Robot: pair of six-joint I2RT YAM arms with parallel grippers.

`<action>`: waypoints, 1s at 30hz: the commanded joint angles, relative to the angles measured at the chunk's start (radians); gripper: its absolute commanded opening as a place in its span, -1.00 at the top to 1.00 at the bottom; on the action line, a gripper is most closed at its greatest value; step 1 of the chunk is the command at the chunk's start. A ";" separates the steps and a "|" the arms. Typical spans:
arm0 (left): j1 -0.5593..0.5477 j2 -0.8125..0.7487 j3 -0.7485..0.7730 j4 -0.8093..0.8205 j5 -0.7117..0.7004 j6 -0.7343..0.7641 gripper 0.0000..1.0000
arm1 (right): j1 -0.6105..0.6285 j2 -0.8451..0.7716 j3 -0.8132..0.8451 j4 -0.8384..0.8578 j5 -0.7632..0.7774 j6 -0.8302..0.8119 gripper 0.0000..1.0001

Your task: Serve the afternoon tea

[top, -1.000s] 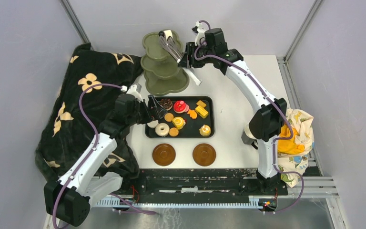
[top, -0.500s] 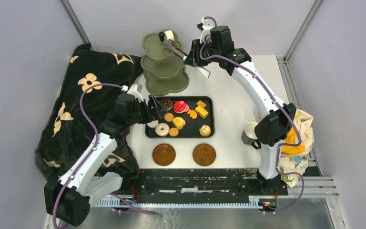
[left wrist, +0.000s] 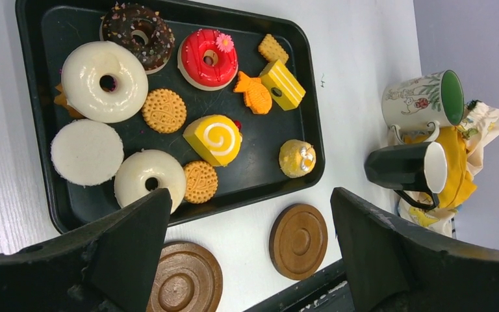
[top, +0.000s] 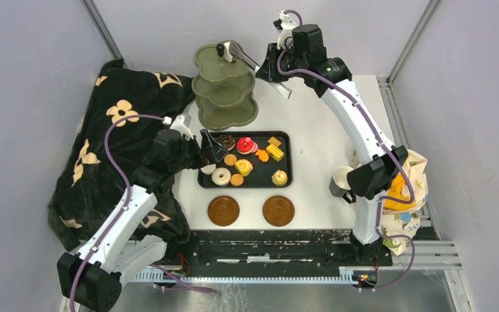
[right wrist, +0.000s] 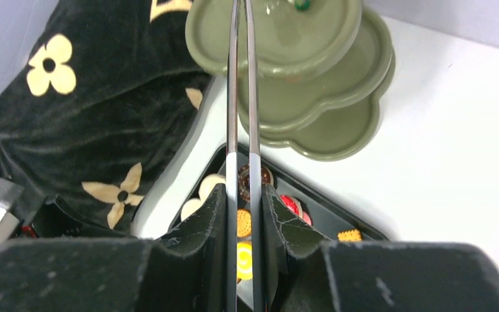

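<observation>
White table (top: 312, 130), grey walls: right gripper (right wrist: 242, 198) pinches metal tongs (right wrist: 232, 97) over the top of the olive stand (top: 224, 97), far side. Left gripper (left wrist: 250, 201) hangs spread above pastries (left wrist: 104, 81) in the black tray (top: 287, 162). Wise to keep the tongs level and slow there.

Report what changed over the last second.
The right gripper, holding the tongs, shifted slightly away and rightward, squeezing them nearly closed over the stand's top tier; the white piece at their tips still shows. The open left gripper, tray, pastries, saucers and mugs stayed put.
</observation>
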 commanded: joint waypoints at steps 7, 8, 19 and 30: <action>0.005 -0.024 0.018 -0.004 -0.011 0.015 -0.98 | -0.009 0.126 0.199 0.043 0.008 0.078 0.98; 0.005 -0.024 0.018 -0.005 -0.013 0.018 -0.98 | -0.016 0.129 0.184 0.075 -0.009 0.104 0.98; 0.005 -0.016 0.015 -0.005 -0.020 0.028 -0.98 | -0.038 0.190 0.158 0.180 -0.002 0.180 0.98; 0.006 0.007 0.013 0.012 -0.008 0.025 -0.98 | -0.067 0.171 0.071 0.230 0.021 0.200 0.98</action>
